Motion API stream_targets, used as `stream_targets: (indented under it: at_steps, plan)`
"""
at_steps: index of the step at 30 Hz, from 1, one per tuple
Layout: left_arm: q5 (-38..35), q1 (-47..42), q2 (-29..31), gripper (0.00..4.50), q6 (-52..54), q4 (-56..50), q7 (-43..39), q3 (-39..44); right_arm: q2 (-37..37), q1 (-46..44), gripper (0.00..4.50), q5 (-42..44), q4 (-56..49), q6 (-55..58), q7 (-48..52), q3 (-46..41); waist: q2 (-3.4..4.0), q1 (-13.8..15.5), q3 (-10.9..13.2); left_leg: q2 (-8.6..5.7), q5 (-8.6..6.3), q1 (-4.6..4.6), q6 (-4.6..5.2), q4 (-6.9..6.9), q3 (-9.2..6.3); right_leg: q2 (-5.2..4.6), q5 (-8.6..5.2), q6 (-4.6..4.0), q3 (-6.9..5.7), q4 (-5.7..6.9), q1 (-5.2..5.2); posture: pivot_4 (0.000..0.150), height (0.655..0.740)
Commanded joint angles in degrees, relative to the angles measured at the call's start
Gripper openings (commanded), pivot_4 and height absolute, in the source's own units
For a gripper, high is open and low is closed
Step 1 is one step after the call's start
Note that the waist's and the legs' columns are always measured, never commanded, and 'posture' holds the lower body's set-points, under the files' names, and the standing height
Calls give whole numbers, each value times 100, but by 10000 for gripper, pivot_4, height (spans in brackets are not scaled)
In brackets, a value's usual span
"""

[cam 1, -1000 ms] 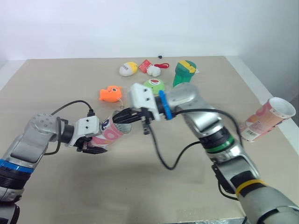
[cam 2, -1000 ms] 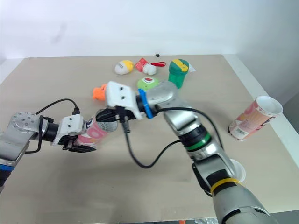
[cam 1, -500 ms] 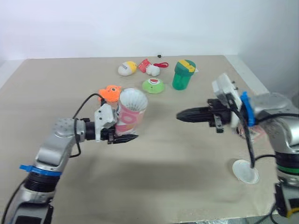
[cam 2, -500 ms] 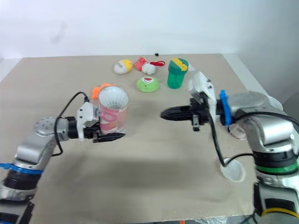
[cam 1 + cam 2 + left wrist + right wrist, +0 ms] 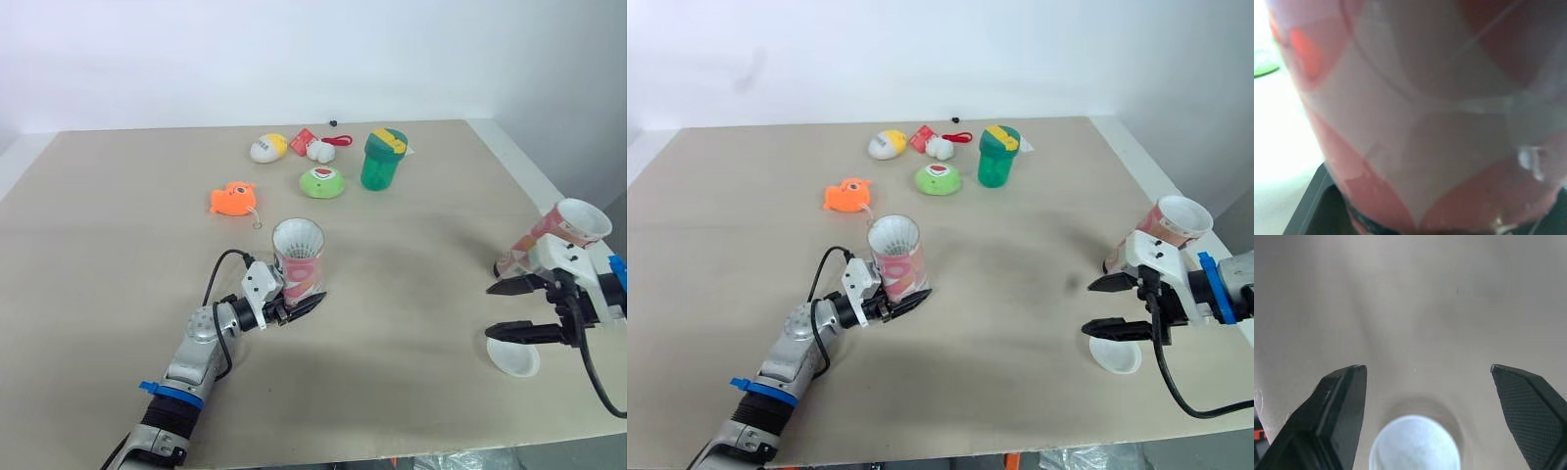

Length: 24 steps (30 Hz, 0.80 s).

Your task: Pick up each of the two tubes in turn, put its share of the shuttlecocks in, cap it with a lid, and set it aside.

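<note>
Here, clamping upright tube (image 5: 297, 257) in left gripper (image 5: 299, 300), centre-left; holding right gripper (image 5: 490, 312) jaws wide apart by lid (image 5: 512, 359), near right; second tube (image 5: 549, 235) beyond.

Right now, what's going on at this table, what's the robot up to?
The left gripper is clamped on the pink tube, which stands upright on the table with its mouth uncapped. The right gripper is open, hovering just above the white lid near the table's right edge. The second tube stands upright beyond it, capped.
</note>
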Motion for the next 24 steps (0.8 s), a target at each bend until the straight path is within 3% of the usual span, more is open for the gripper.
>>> stream_targets:
  at_steps: [1,13,22,24]
  plan:
    - [24,41,-77,29917,-142,224,-39,-105,-148,253,44527,-330,306,-440,-27,-145,1,1,-1,-2,0,0,0,2,0,-2,2,3,0,-4,2,1500,7400]
    - [-100,233,-84,29917,52,246,-149,-142,154,387,44527,-763,1013,-1124,-345,7,73,-3,-43,-9,-2,-1,0,-7,11,-10,13,29,12,-54,17,1500,7400]
    - [-165,194,-149,29917,271,160,-177,-183,559,434,44527,-939,1199,-1345,-526,227,82,-3,-51,-11,-3,1,2,-10,10,-10,16,36,16,-63,26,1500,7400]
    - [-168,186,-136,29917,311,149,-198,-191,580,439,39600,-1007,1268,-1424,-531,267,80,-3,-51,-11,-3,2,2,-6,9,-10,18,39,16,-64,29,1500,7400]
